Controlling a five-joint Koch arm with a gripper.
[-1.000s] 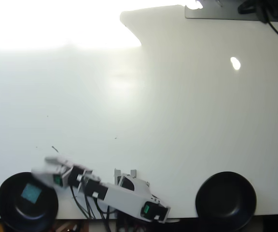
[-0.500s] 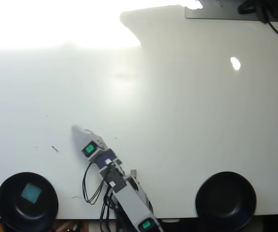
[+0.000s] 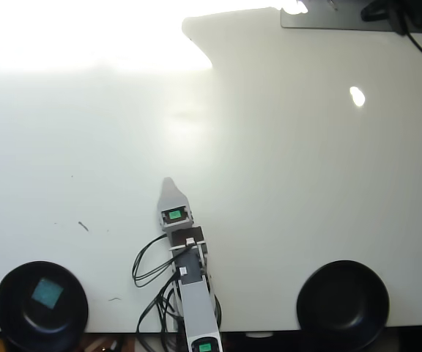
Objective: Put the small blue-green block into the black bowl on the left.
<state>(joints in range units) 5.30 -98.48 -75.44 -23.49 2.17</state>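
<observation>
- The small blue-green block (image 3: 47,292) is lying flat inside the black bowl (image 3: 9,323) at lower left, its corners turned diamond-wise; no long axis is evident.
- A twin bowl (image 3: 343,304) is sitting well apart at lower right.
- The gripper (image 3: 168,183) is pointing up-frame over the bare table (image 3: 284,183); its jaw state cannot be determined.

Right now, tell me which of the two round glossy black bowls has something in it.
The round glossy black bowl at the overhead view's lower left: the small teal square block lies inside. Its twin at lower right looks empty.
</observation>
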